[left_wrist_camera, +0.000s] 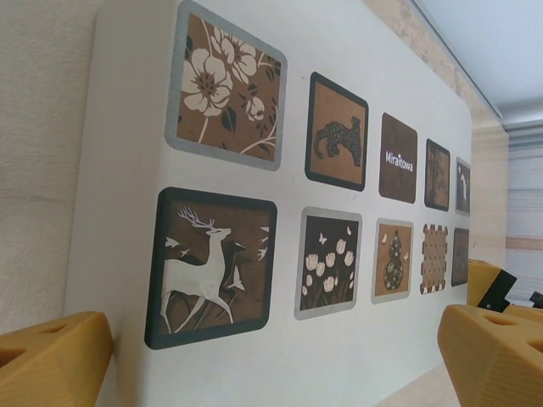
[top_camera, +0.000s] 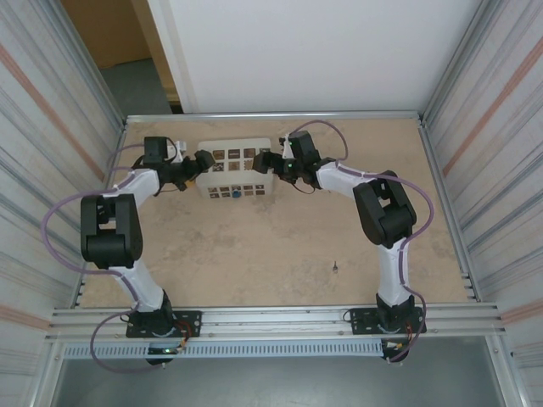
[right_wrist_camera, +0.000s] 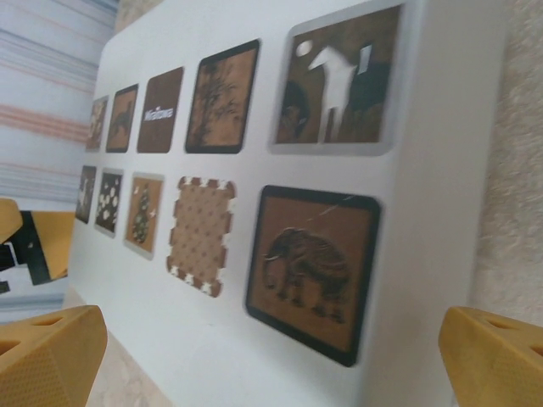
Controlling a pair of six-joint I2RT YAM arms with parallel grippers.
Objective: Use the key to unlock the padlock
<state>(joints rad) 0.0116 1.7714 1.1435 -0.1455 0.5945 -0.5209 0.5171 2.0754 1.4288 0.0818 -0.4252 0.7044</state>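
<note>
At the far middle of the table [top_camera: 280, 246], a white box [top_camera: 236, 174] lies with its grid of brown-patterned squares facing up, and both arms bend inward to its short ends. At the box's left end stands the left gripper [top_camera: 204, 161], at its right end the right gripper [top_camera: 263, 161]; each has its jaws spread wide and holds nothing. The left wrist view shows yellow fingers [left_wrist_camera: 51, 360] apart at the lower corners with the box face between them. The right wrist view shows the same from the opposite end, its fingers [right_wrist_camera: 496, 352] well clear of each other. By this, the pair appears posed to bracket the box rather than to work the lock. The padlock [top_camera: 235, 193], a small blue item, sits at the box's near edge, touching or just beside it; which cannot be told. The key [top_camera: 336, 268] is a speck on the bare table, well apart from the padlock, toward the right arm's base and near neither gripper. Neither item is in hand, so unlocking is not yet begun. The box is no obstruction, with the padlock at its near side.
</note>
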